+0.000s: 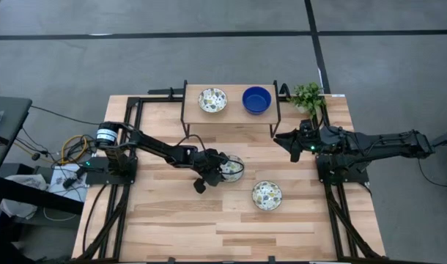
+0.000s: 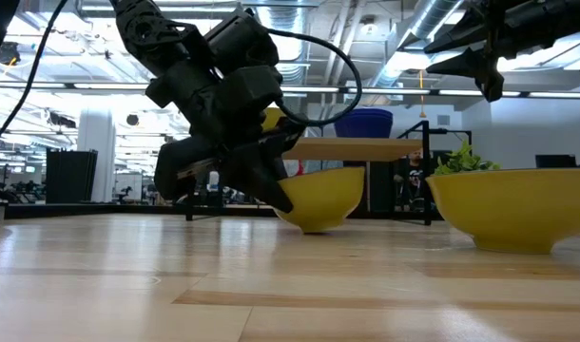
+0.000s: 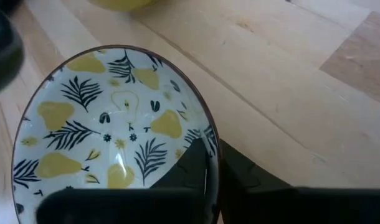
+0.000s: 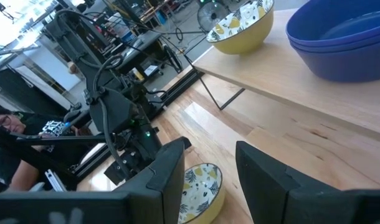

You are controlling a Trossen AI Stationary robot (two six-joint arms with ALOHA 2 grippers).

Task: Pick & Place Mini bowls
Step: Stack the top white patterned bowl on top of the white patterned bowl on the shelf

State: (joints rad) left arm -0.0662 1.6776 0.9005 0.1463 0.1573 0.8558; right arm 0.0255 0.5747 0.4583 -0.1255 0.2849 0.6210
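The left hand [image 1: 222, 170] reaches to the middle of the bench [image 1: 172, 227] and grips the rim of a patterned mini bowl [image 1: 233, 167]. In the left wrist view one dark finger [image 3: 190, 165] lies inside that bowl [image 3: 115, 124] and the other sits outside its wall, so the rim is pinched between them. In the low view the bowl [image 2: 319, 195] rests on the wood.

A second patterned bowl [image 1: 267, 194] sits on the bench near and to the right of the gripped one, apart from it. On the raised shelf [image 1: 234, 117] at the far side stand a third patterned bowl [image 1: 212, 100] on the left and the blue bowls [image 1: 256, 100] on the right; the right wrist view shows the blue ones [image 4: 342, 40] nested.

The right hand [image 1: 288, 141] hovers above the bench at the shelf's right end, its fingers [image 4: 168, 171] spread and holding nothing. A small green plant [image 1: 308, 95] stands at the far right corner.
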